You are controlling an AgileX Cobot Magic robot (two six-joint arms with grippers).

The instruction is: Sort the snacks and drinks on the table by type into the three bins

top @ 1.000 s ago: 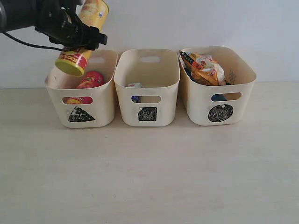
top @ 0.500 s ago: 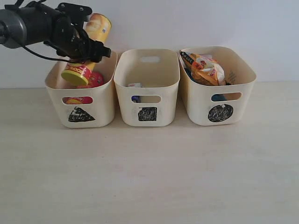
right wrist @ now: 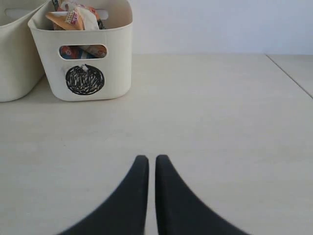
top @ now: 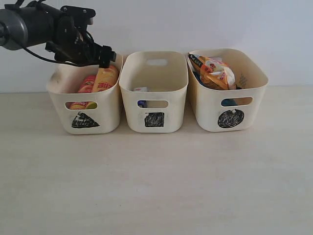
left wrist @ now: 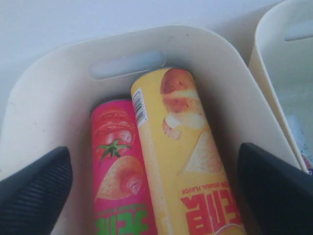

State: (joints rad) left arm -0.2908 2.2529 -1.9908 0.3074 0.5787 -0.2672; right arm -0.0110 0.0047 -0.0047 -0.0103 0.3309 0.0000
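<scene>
The yellow chip tube (top: 105, 78) (left wrist: 190, 156) lies in the triangle bin (top: 110, 115) (left wrist: 44, 103) beside the pink tube (top: 88, 83) (left wrist: 120, 171). My left gripper (top: 93, 55) (left wrist: 154, 188) hovers just above that bin, open, with its fingers (left wrist: 34, 191) wide apart and clear of both tubes. The square bin (top: 132, 112) holds a white carton (top: 142, 89). In the circle bin (top: 208, 110) (right wrist: 115, 58) are the orange bag (top: 215, 71) (right wrist: 73, 14) and a blue bag (top: 229, 102) seen through the cut-out. My right gripper (right wrist: 151, 159) is shut and empty, low over the table (right wrist: 220, 122).
The three bins stand in a row at the back of the table (top: 156, 186), against a white wall. A seam or edge of the table (right wrist: 291, 76) runs off to one side in the right wrist view.
The left gripper came down over the triangle bin and opened. The yellow tube left its grip and now lies inside the bin next to the pink one. The right gripper has not moved.
</scene>
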